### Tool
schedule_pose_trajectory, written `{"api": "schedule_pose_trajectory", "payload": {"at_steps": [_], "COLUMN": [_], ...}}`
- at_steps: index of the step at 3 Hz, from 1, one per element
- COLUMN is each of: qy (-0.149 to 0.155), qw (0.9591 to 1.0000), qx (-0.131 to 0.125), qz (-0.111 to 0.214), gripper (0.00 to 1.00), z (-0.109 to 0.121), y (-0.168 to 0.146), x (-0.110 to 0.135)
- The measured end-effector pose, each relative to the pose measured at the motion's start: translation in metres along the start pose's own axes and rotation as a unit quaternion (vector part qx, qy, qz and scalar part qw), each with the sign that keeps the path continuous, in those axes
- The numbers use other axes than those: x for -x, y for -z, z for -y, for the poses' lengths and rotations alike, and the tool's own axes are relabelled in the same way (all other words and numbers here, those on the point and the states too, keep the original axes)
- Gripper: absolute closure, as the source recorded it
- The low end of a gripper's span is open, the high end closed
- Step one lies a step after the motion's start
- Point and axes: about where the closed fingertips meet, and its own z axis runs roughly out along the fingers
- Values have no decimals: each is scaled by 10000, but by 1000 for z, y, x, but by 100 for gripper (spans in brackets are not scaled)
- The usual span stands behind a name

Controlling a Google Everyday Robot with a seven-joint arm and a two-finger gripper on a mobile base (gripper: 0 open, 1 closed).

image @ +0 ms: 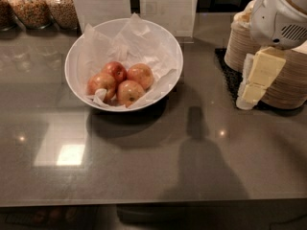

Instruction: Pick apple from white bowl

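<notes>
Spreading under everything, you see a smooth grey counter [144,166]. On it sits the white bowl [79,56], wide, round and glossy, lined with crumpled paper [139,42]. Right of the bowl, well apart, stand layered stacks of tan bowls [288,85]. Before them hangs the gripper [256,78], cream and blocky; whether it is spread or closed you cannot tell. Inside the bowl four round red-yellow apples touch, the apple [129,92] nearest the front rim.

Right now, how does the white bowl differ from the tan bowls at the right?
The white bowl is one wide, glossy white dish; the tan bowls are nested in stacks. The white bowl holds a paper liner and four apples; the tan bowls show no contents. The gripper hangs in front of the tan bowls, far from the white bowl. Both are round.
</notes>
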Motion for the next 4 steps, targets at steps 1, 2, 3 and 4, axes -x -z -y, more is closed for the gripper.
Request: {"api": "schedule_pose_trajectory", "payload": {"at_steps": [1,2,3,4], "qy": [407,670,685,740], "qw": [9980,9928,9925,9913], "qx": [-27,159,167,157], "qz": [473,982,997,1081], "gripper": [0,0,0,0], "z": [30,74,75,74], "y": [-21,-60,-62,-64], "x": [44,108,110,117]}}
